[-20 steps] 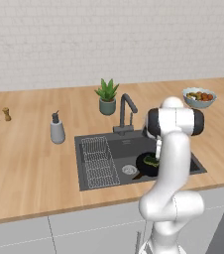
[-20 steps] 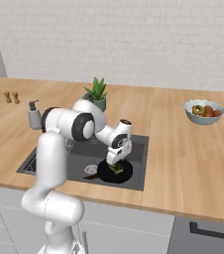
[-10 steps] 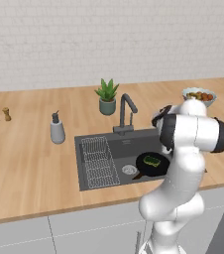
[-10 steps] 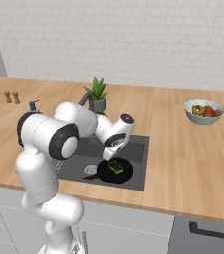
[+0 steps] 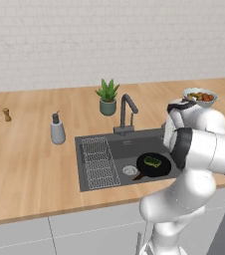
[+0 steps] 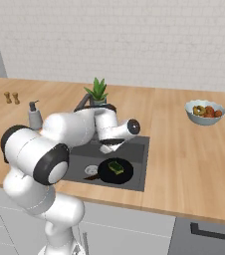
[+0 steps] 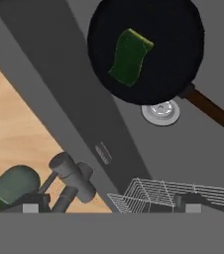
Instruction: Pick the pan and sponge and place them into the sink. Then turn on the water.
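Having swung off the sponge (image 5: pixel 153 161) lying in the pan (image 5: pixel 154 165), we face the faucet (image 7: pixel 72 178) at seven o'clock; end effector (image 6: pixel 108 145) state unclear.

A wall of white bricks (image 5: pixel 109 40) stands behind the long light wooden counter (image 5: pixel 25 164), far beyond the pincer. Pale grey cabinet fronts (image 5: pixel 74 234) run under the counter's front edge, below the pincer. The light is soft and even, with weak shadows.
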